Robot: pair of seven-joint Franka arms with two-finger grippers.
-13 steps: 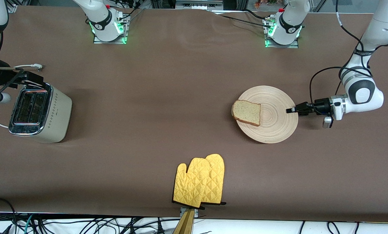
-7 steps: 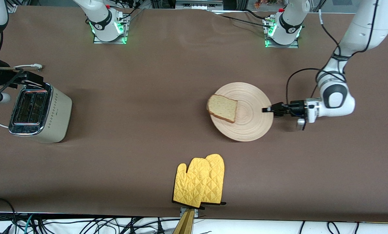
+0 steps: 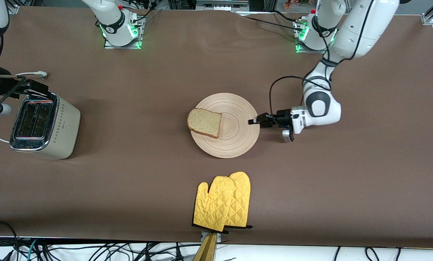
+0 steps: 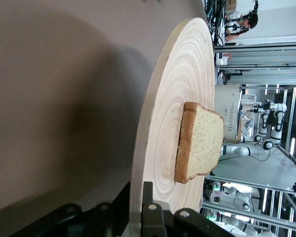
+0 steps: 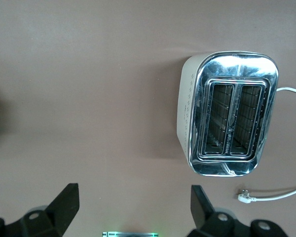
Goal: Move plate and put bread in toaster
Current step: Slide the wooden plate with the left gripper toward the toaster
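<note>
Right wrist view, looking straight down. The toaster (image 5: 227,127) stands on the brown table (image 5: 89,98), chrome top up, both slots empty. Its white cord (image 5: 286,195) trails off beside it and ends in an unconnected plug (image 5: 244,197). The right gripper (image 5: 133,205) hangs above bare tabletop, fingers (image 5: 65,202) spread wide apart.

Bare brown table (image 3: 136,108) is lying open between the cream-white chrome-topped toaster (image 3: 44,125) and the round beige wooden plate (image 3: 234,139). Yellow quilted oven mitts (image 3: 223,203) are sitting nearer the front camera than the plate, well apart from it. The toaster's two slots (image 5: 232,121) are standing uncovered.
</note>
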